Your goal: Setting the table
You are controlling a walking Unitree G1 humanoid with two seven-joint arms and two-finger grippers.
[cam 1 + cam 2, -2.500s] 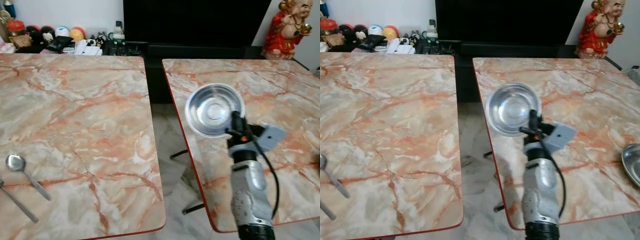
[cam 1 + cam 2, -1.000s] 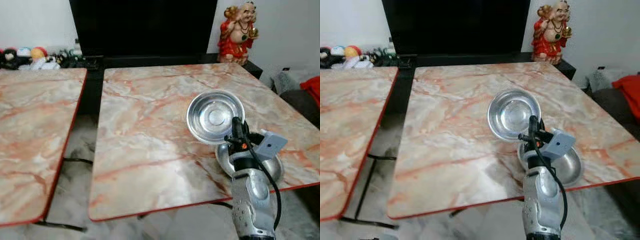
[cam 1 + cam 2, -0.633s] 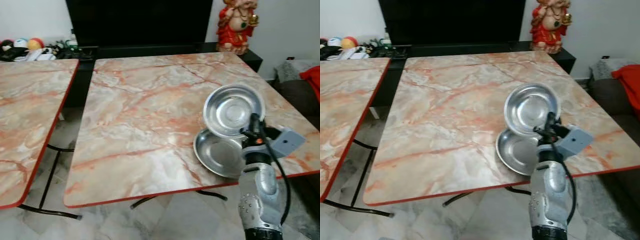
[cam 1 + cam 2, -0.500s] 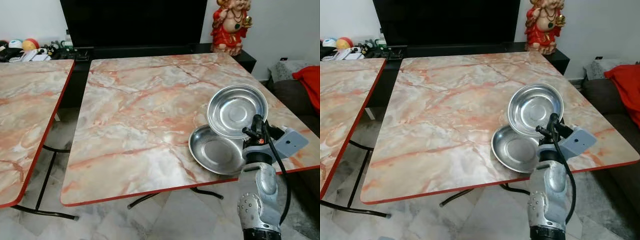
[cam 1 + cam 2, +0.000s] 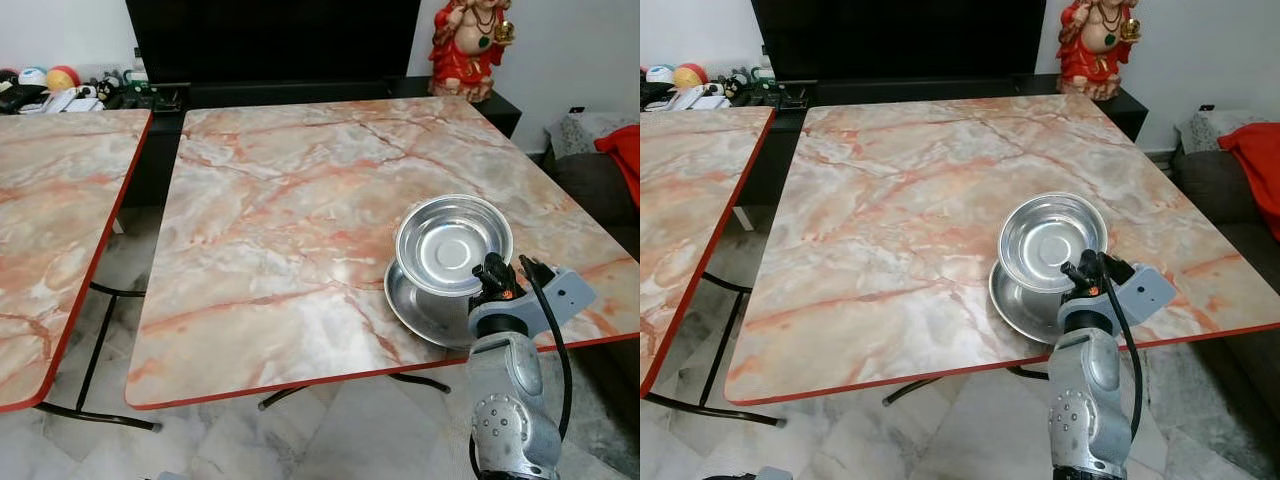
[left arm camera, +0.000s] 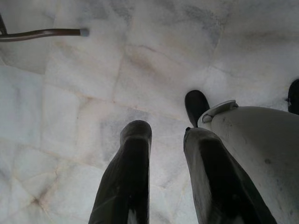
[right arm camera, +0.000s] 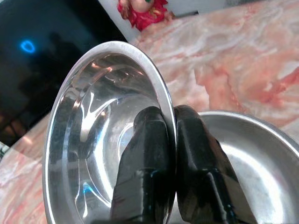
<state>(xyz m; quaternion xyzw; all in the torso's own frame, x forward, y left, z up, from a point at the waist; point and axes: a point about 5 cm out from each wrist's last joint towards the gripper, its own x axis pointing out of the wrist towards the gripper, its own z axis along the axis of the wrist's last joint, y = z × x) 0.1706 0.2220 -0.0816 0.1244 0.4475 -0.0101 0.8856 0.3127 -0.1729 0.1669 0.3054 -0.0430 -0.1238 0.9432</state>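
Marble-top table [image 5: 300, 220] is my landmark: TV cabinet [image 5: 270, 40] runs behind its far edge, a red figurine [image 5: 470, 45] sits past its far right corner, a second marble table [image 5: 50, 200] stands off its left side across a gap of tiled floor [image 5: 100, 290]. On the landmark table, near the middle of its front edge, lies a steel plate [image 5: 425, 305]. I've got the right gripper [image 5: 490, 268] pinched shut on the near rim of a steel bowl [image 5: 452, 245], one finger inside the wall and one outside, bowl hanging tilted right above the plate; can't tell if its base touches yet. Left gripper [image 6: 166, 140] hangs idle below table height, fingers slightly parted, holding nothing, pointed at the floor. My read: the step is seating the bowl on the plate. To do it well I'd level the wrist first so the base lands flat, centre it over the plate's well, lower slowly until the weight is off, then open and back out towards the front edge without dragging the rim. Thin steel on steel will likely skate and ring if dropped.
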